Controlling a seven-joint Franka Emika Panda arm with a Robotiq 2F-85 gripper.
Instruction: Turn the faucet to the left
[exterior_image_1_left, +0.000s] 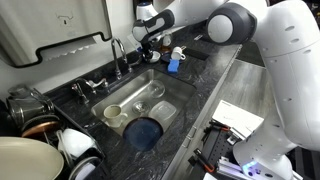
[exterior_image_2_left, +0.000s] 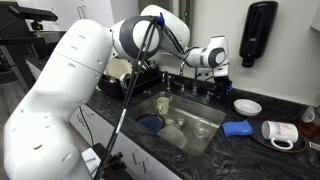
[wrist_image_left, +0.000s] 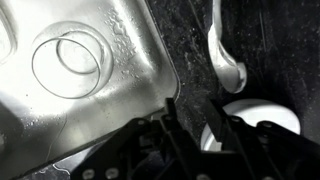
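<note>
Plainly, the faucet (exterior_image_1_left: 118, 50) stands at the back rim of the sink (exterior_image_1_left: 170, 88) in an exterior view, its arched spout reaching over the basin. The pincer (exterior_image_1_left: 151, 42) hangs just beside it without touching, above the dark countertop (exterior_image_1_left: 215, 75). That view shows a blue plate (exterior_image_1_left: 143, 131) and a cup (exterior_image_1_left: 113, 112) down in the basin. In an exterior view from across the sink, the pincer (exterior_image_2_left: 218, 94) hovers at the far edge. A white mug (exterior_image_2_left: 278, 131) on its side and a black soap dispenser (exterior_image_2_left: 258, 30) on the wall appear, and the faucet is in sight there too. The wrist view shows the fingers (wrist_image_left: 171, 118). They stand apart with nothing gripped, the dark countertop lies beyond their tips, and a glass (wrist_image_left: 65, 60) sits in the sink.
</note>
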